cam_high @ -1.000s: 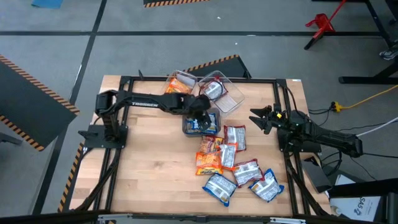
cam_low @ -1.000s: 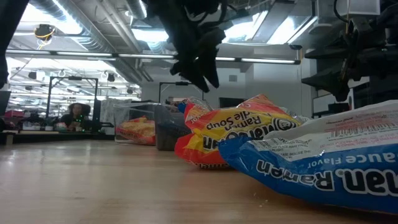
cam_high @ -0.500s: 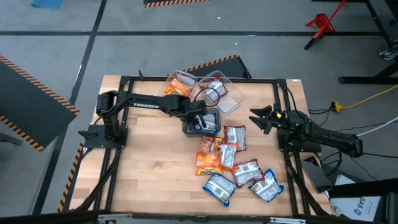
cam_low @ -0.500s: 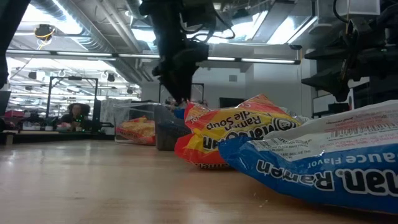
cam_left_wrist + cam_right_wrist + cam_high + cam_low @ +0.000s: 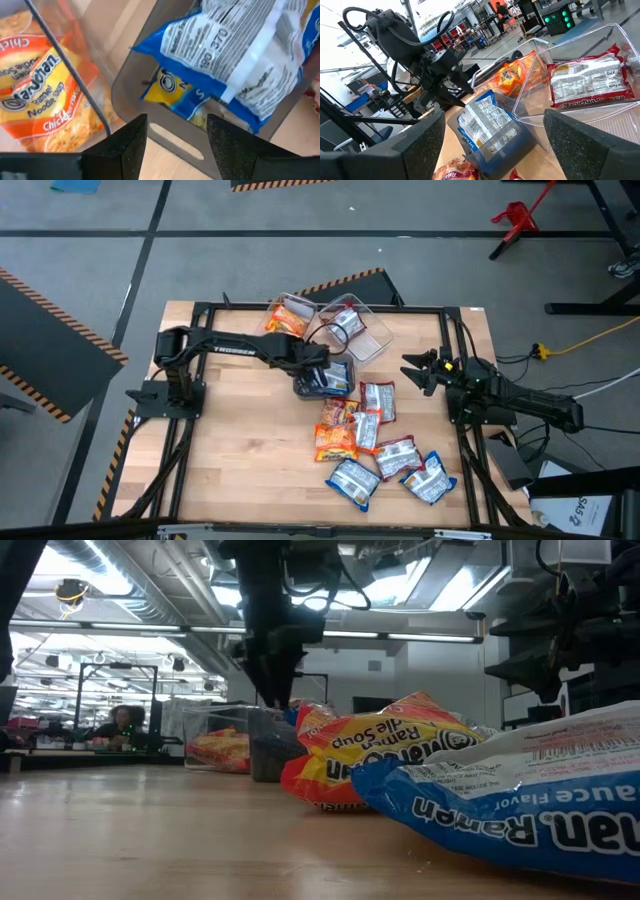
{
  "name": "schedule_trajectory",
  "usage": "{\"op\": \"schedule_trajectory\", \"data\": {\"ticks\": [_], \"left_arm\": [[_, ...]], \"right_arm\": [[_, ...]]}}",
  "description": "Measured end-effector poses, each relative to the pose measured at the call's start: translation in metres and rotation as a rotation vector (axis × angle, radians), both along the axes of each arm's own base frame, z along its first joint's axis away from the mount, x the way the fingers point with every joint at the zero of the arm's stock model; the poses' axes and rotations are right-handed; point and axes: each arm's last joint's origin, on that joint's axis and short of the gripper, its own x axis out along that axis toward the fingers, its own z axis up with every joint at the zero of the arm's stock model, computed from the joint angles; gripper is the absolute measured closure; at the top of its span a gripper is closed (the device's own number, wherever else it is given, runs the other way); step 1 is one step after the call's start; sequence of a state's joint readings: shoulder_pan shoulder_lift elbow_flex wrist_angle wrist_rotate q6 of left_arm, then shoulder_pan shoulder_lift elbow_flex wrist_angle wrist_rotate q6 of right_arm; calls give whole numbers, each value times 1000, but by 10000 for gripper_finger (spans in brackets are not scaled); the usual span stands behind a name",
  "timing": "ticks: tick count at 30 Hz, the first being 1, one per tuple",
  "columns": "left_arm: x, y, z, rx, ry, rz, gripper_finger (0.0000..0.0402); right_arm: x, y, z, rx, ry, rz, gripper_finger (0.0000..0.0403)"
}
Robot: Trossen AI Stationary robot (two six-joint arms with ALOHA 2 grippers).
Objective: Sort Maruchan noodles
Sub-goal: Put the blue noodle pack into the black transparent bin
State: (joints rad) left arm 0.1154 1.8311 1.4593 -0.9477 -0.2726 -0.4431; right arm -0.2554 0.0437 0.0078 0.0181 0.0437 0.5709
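Dark bin [image 5: 325,380]: stood mid-table, just ahead of the loose pile; held a blue-and-white packet [image 5: 240,55] lying face down over a yellow-printed one [image 5: 175,92].
Orange bin [image 5: 290,315]: clear, at the far edge of the table; held an orange-yellow packet [image 5: 40,100] marked as chicken noodle soup.
Red bin [image 5: 350,325]: clear, beside the orange bin at the far edge; held a red-and-white packet [image 5: 592,80], label side down.
Loose packets [image 5: 375,445]: strewn on the bare wood from the dark bin toward the near right corner; orange-yellow, red-and-white and blue-and-white mixed, several overlapping.
Nearest packets, low view: a blue-and-white one [image 5: 520,805] in the foreground, an orange-yellow one [image 5: 385,755] just behind it.
Left gripper [image 5: 312,368]: poised over the left rim of the dark bin, fingers [image 5: 125,145] parted with nothing between them.
Right gripper [image 5: 415,370]: parked at the right edge of the table, well apart from the bins, fingers [image 5: 420,140] spread wide and empty.
Table [image 5: 240,450]: pale wood, ringed by a black frame.
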Motion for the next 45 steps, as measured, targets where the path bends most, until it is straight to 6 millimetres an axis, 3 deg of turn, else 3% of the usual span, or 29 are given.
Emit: {"op": "schedule_trajectory", "data": {"ticks": [12,21,25,29,33,36,40,45], "left_arm": [[19,2,-13,-36,-92,-41,203],[45,5,8,-87,-455,-67,202],[47,9,11,-71,-494,-57,202],[44,17,40,-36,-565,-59,202],[22,17,63,-12,-372,-21,202],[1,12,68,8,-176,-7,202],[-6,4,50,-45,-84,-32,202],[-2,-4,19,-104,-134,-45,202]], "right_arm": [[0,0,0,0,-1,-1,79],[0,0,0,-1,-3,-15,79],[0,0,0,-1,-3,-17,79],[0,0,0,-2,-3,-17,79],[0,0,0,-2,-3,-17,79],[0,0,0,-2,-3,-17,79],[0,0,0,-2,-2,-17,79],[0,0,0,-2,-2,-16,79]]}}
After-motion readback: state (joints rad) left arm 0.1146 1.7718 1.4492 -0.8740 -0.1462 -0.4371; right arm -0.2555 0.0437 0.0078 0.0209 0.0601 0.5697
